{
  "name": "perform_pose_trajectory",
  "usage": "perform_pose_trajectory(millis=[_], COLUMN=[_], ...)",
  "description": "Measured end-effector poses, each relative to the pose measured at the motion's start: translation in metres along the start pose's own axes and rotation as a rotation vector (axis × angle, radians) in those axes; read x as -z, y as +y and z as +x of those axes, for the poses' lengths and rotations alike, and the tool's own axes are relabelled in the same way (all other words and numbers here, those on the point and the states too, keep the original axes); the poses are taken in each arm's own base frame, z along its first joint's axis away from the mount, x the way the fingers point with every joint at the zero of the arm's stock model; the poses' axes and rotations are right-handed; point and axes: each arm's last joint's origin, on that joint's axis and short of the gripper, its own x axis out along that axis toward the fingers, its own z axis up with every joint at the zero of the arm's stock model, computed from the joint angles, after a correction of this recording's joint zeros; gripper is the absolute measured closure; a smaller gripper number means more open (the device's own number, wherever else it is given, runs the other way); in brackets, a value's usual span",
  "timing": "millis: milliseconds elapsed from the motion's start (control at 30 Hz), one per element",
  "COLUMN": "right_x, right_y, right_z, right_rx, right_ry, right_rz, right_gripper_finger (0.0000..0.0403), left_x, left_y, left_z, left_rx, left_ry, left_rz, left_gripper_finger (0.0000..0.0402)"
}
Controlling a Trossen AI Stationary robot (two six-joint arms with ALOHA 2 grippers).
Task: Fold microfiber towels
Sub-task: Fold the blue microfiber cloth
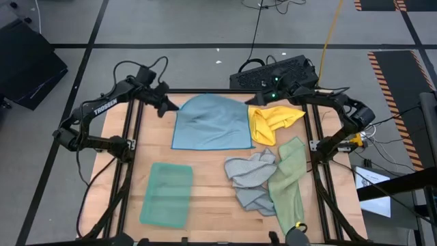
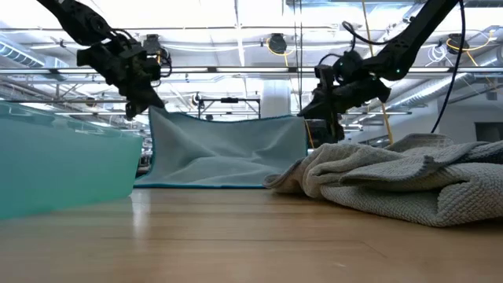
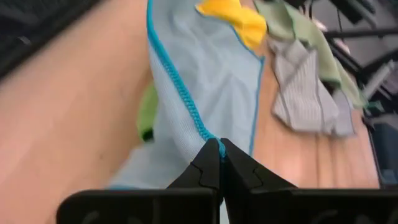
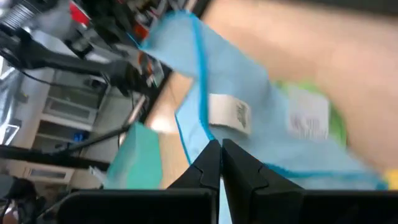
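Note:
A light blue microfiber towel (image 1: 212, 123) is held up at the table's far middle between my two grippers, its near edge (image 2: 204, 185) lying on the table. My left gripper (image 1: 171, 106) is shut on its far left corner and my right gripper (image 1: 254, 102) on its far right corner. A bright green towel (image 3: 146, 115) shows under it. A yellow towel (image 1: 273, 121) lies bunched to the right. A grey towel (image 1: 249, 174) and a sage green towel (image 1: 290, 178) lie crumpled at the near right. A teal plastic bin stands at the near left. My left gripper pinches the towel's stitched hem (image 3: 208, 134) at the far left corner between its two fingers, slanting down from the table's left. The cloth hangs below the fingers and sags toward the table. My right gripper pinches the hem (image 4: 202, 134) at the far right corner, close to the white label (image 4: 229, 113), slanting down from the table's right. The upper edge (image 2: 228, 119) dips a little between the two grippers.
A black device (image 1: 273, 72) sits just beyond the table's far edge. Bare wood (image 1: 205, 205) lies between the teal bin and the grey towel. The table's black frame rails (image 1: 130, 150) run along both sides.

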Motion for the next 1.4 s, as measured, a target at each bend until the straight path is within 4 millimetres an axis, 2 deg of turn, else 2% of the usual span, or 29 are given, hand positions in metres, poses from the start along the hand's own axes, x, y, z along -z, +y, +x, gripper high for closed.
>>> perform_pose_trajectory(millis=[300,633,867,1067,1400], right_x=[0.026,0.052,0.069,0.091,0.112], right_y=[0.009,0.012,0.017,0.014,0.012], right_z=[0.02,0.03,0.04,0.045,0.05], right_rx=[0.025,0.164,0.228,0.264,0.306], right_ry=[0.165,0.303,0.349,0.403,0.431], right_rz=[0.06,0.083,0.072,0.093,0.079], right_gripper_finger=[0.0401,0.0401,0.0401,0.0401,0.0401], left_x=[0.01,0.051,0.065,0.08,0.08], left_y=[-0.011,-0.013,-0.018,-0.022,-0.024], left_z=[0.01,0.033,0.042,0.05,0.062], left_rx=[0.058,0.113,0.13,0.138,0.07], left_ry=[0.101,0.234,0.294,0.352,0.341], left_rz=[0.008,-0.041,-0.047,-0.048,-0.013], left_gripper_finger=[0.0399,0.0399,0.0399,0.0399,0.0398])
